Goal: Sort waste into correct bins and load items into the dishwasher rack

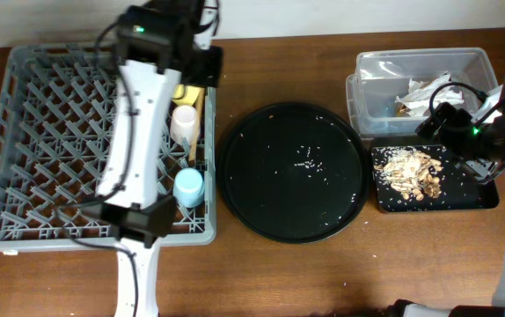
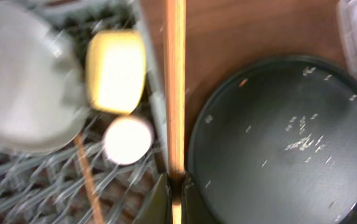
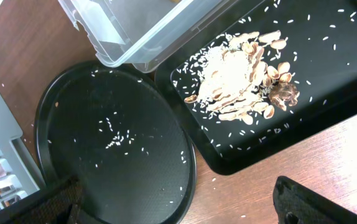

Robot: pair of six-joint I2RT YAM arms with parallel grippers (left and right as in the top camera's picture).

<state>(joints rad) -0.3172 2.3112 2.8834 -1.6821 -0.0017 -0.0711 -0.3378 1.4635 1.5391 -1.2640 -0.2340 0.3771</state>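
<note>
The left gripper [image 2: 173,185] is closed on a thin wooden chopstick [image 2: 175,87], which runs straight out ahead of its fingers as a pale orange line, blurred in the wrist view. The stick lies over the strip of brown worktop [image 2: 241,31] at the edge of the grey rack [image 1: 50,132]. On the rack side of the gripper a yellow bowl [image 2: 116,71] sits ahead, with a small pink cup [image 2: 127,140] closer in, showing a pale round mouth. A grey-white plate [image 2: 23,81] lies farther out to that side. A second chopstick [image 2: 88,174] lies slanted among the pegs near the cup. The blue cup [image 1: 189,187] stands in the same edge row of the rack. On the other side of the gripper sits a large round black tray [image 2: 278,143] sprinkled with small white grains [image 3: 113,134]. The right gripper [image 3: 177,193] has its fingers spread wide apart and holds nothing. It hangs over the far edge of the black rectangular tray [image 3: 328,74]. Flaky brownish food scraps [image 3: 247,81] are heaped just ahead of it in that tray. Beyond them stands the clear tub [image 1: 384,97], holding crumpled white napkins [image 1: 424,88].
</note>
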